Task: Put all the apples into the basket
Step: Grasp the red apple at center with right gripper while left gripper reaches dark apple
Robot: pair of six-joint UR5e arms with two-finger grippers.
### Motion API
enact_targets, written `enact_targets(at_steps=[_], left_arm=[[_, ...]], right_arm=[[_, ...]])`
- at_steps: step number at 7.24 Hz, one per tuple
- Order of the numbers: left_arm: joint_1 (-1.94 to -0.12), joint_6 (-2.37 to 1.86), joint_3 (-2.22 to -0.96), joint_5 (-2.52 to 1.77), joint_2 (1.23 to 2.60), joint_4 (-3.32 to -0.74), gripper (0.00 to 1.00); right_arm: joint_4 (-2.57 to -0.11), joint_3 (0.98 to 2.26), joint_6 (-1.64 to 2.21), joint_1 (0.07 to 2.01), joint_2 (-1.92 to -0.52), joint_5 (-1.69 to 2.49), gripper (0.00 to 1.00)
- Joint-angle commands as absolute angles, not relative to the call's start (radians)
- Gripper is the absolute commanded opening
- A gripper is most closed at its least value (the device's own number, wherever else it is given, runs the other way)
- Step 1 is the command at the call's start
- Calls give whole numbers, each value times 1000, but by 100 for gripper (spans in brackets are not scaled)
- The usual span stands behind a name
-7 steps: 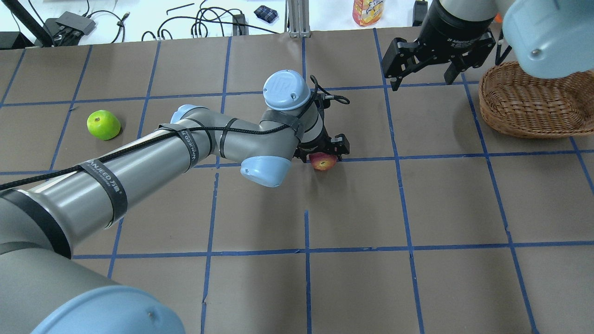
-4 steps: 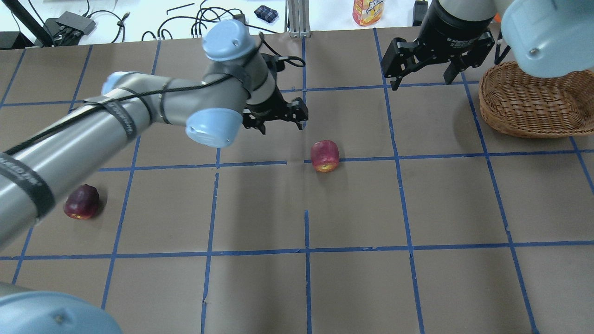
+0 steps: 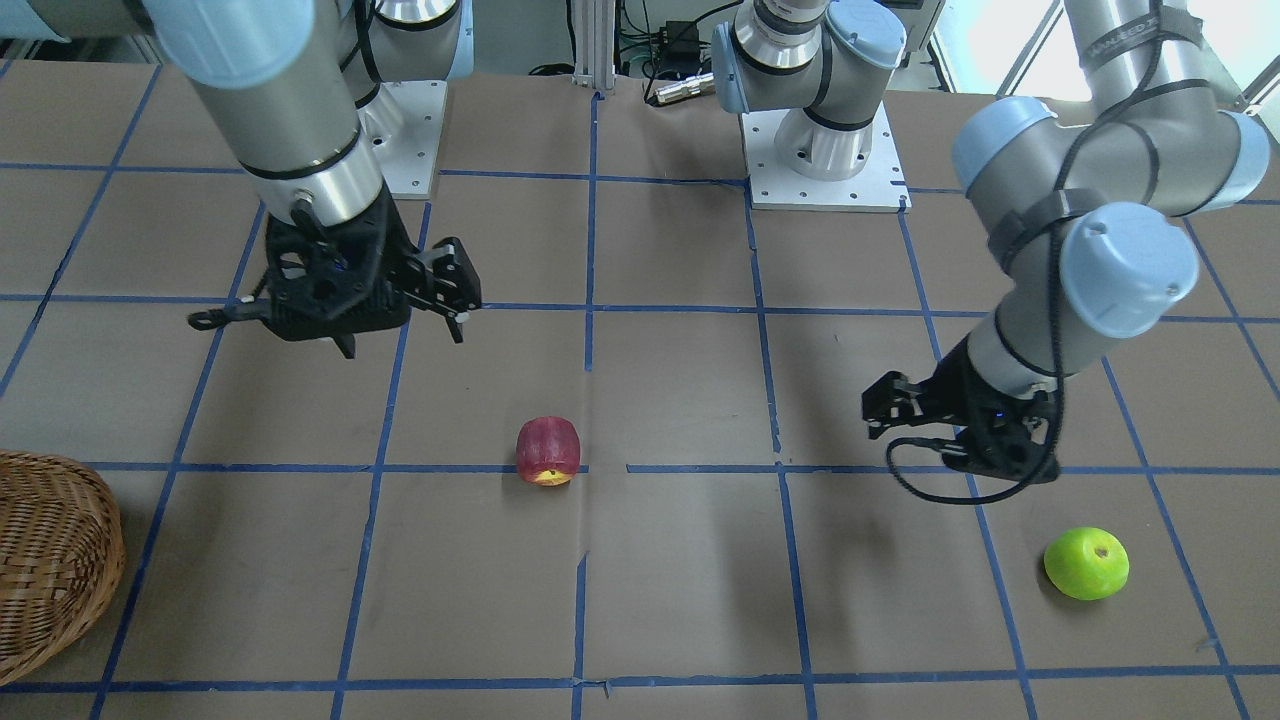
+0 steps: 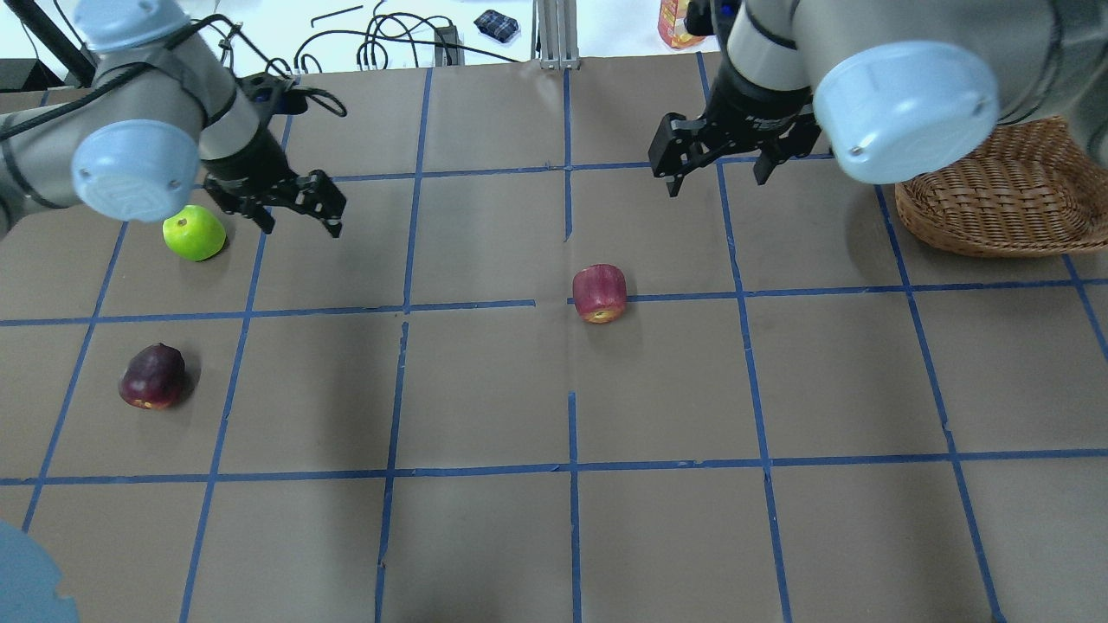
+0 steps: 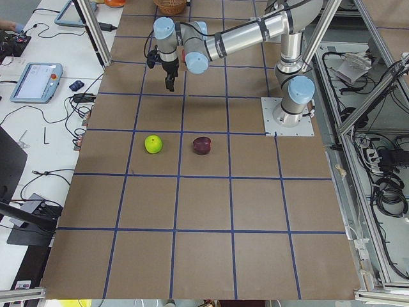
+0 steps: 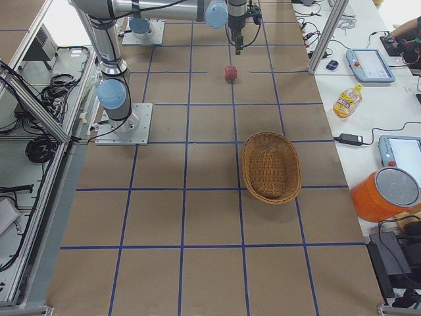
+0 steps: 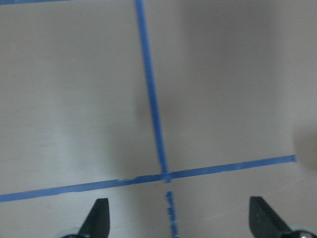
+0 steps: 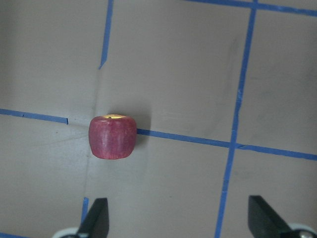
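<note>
The red apple (image 4: pixel 600 292) with a yellow patch lies alone mid-table, also seen as the red apple (image 8: pixel 113 137) in the right wrist view. The lime green apple (image 4: pixel 193 232) and the maroon apple (image 4: pixel 152 376) rest at the left. My left gripper (image 4: pixel 300 227) hangs open just right of the green apple; the left wrist view shows only bare table between its fingertips (image 7: pixel 96 218). Open and holding nothing, my right gripper (image 4: pixel 717 183) hovers beyond and right of the red apple. The wicker basket (image 4: pixel 995 195) sits at the far right with nothing showing in it.
Brown paper with a blue tape grid (image 4: pixel 571 389) covers the table. Cables (image 4: pixel 381 39), a bottle (image 4: pixel 684 22) and small gear lie past the far edge. The side tables hold tablets (image 5: pixel 35 82) and an orange container (image 6: pixel 385 194).
The left gripper let go of the red apple, rose and swung left to beside the green apple. The right gripper moved left from the basket toward the middle.
</note>
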State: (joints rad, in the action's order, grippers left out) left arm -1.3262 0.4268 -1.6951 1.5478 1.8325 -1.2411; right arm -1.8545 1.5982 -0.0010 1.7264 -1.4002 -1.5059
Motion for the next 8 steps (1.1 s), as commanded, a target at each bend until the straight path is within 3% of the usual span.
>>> enact_targets(at_steps=[1,4,8], left_arm=[[-1113,686,-1768,1571,1807,-1235,100],[-981,739,-1871,1600,1822,-1160,100],[-887,761,-1988,1628,1847,-995,100]], right_arm=[[-2108,1690,75,1814,-1259,-1517,100],[-2254,1739,152,1861,-1126,-1519,100],[-2398,1818,150,1862,-1052,-1519,100]])
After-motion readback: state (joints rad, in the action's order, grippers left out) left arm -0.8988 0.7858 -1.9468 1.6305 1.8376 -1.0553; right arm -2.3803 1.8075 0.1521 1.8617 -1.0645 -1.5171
